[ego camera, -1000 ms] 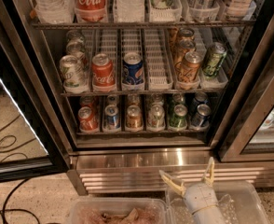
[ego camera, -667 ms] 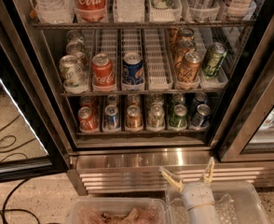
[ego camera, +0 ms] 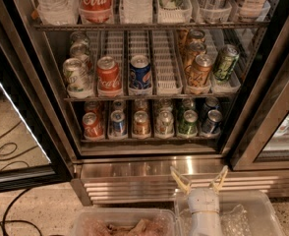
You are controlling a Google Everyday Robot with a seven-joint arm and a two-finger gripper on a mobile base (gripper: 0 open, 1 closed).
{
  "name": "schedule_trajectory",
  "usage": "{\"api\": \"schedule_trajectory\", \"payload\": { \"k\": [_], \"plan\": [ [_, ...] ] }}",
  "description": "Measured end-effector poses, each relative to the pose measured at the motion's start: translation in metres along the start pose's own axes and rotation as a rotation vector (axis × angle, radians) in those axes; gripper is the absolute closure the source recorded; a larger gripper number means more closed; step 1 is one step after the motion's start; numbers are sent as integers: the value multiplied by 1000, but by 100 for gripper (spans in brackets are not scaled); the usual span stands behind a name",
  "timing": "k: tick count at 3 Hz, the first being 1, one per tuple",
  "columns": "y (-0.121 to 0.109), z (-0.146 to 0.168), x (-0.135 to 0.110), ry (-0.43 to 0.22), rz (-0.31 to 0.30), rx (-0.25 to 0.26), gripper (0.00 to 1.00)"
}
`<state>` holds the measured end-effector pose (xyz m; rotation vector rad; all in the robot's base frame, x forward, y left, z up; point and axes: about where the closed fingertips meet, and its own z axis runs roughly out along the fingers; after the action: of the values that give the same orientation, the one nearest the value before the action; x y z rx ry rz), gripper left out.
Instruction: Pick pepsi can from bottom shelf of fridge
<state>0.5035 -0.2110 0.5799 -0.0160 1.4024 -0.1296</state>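
Note:
The fridge (ego camera: pixel 149 173) stands open in front of me, with a ribbed steel base. Its bottom shelf (ego camera: pixel 149 138) holds a front row of cans in narrow white lanes. The pepsi can (ego camera: pixel 212 122), dark navy with a silver top, stands upright in the far right lane beside a green can (ego camera: pixel 187 122). A lighter blue can (ego camera: pixel 118 123) stands in the second lane from the left. My gripper (ego camera: pixel 199 180) is low in front of the fridge base, below and slightly left of the pepsi can. It is open and empty, well apart from the shelf.
The middle shelf (ego camera: pixel 149 96) holds a brighter blue can (ego camera: pixel 140 73), a red can (ego camera: pixel 108 75) and other cans. The glass door (ego camera: pixel 16 132) hangs open at left. Clear plastic bins (ego camera: pixel 122 224) sit on the floor by my arm. Cables (ego camera: pixel 2 151) lie at left.

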Motion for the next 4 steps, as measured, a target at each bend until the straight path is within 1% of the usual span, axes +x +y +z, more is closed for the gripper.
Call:
{"api": "schedule_trajectory", "payload": {
  "k": [1, 2, 3, 4],
  "plan": [
    [0, 0, 0, 0, -1, 0, 0],
    [-3, 13, 5, -28, -6, 25, 0],
    [-7, 31, 15, -44, -21, 47, 0],
    [-15, 48, 21, -67, -40, 80, 0]
  ]
}}
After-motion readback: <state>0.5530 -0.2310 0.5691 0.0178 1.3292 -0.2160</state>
